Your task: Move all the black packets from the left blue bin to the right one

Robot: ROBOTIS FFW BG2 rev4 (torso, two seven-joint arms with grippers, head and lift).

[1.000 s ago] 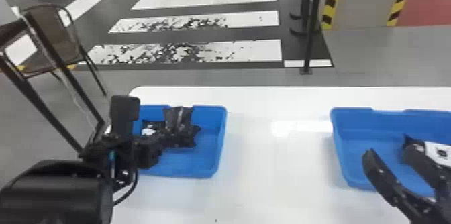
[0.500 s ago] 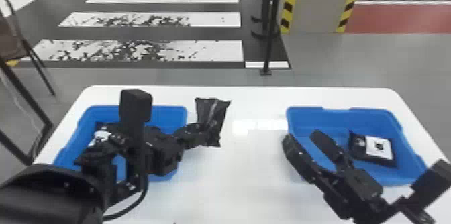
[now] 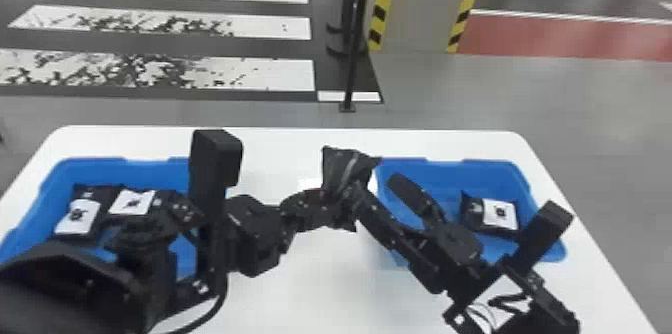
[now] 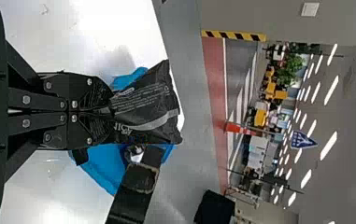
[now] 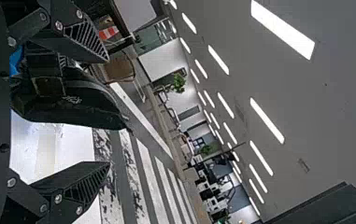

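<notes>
where left jaws meet, a packet (image 3: 344, 170) sits pinched.

Bright strip lights (image 5: 283, 29) blaze in rows up there, throwing glare across the white tabletop (image 4: 105, 23); soft shadow beside the right blue bin (image 3: 490, 173).

Worktop (image 3: 310, 283): white, smooth, semi-gloss, blurry light reflections. Blue bins (image 3: 55, 173) on worktop: smooth plastic look, soft sheen. Black packet (image 3: 342, 170) above worktop: thin plastic-type film, creased, shiny along folds. White labels (image 3: 77, 215) over worktop's left end: flat, matt, paper-like. Left hand (image 3: 325, 199), above worktop: matt black, shiny metal bolt heads (image 4: 74, 104). Right hand (image 3: 377, 189), also above worktop: matt black, ribbed finger insides. Floor (image 3: 425, 103) beyond worktop: grey, smooth, faint sheen; painted white stripes (image 3: 270, 75), worn patchy.
</notes>
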